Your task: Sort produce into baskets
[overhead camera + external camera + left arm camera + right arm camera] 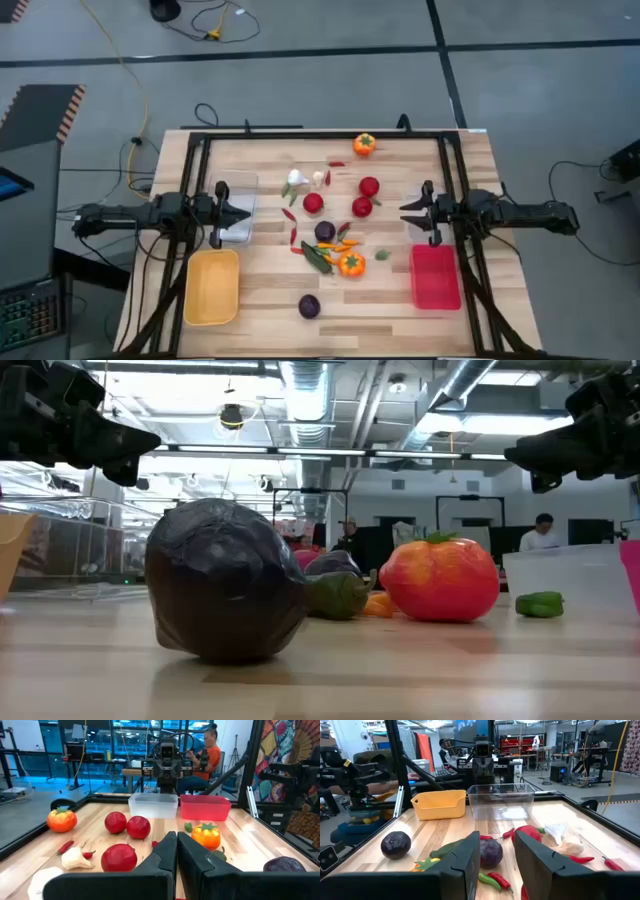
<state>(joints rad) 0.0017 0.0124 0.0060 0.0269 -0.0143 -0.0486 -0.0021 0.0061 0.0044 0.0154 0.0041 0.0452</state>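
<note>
Nothing's sorted yet: the produce [335,235] is piled mid-tabletop, and the yellow bin [212,287], clear bin [238,212] and red bin [435,276] hold nothing. Left gripper [243,212] is clenched with nothing in it, right gripper [408,208] slightly parted, also holding nothing. I'd open wider and grab 1 isolated tomato [369,186] first, clear of the chillies.

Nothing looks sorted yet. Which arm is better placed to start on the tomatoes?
Probably right. The right gripper stands open just beside the tomatoes, with the red bin on its side; the left gripper is shut over the clear bin, farther away.
</note>
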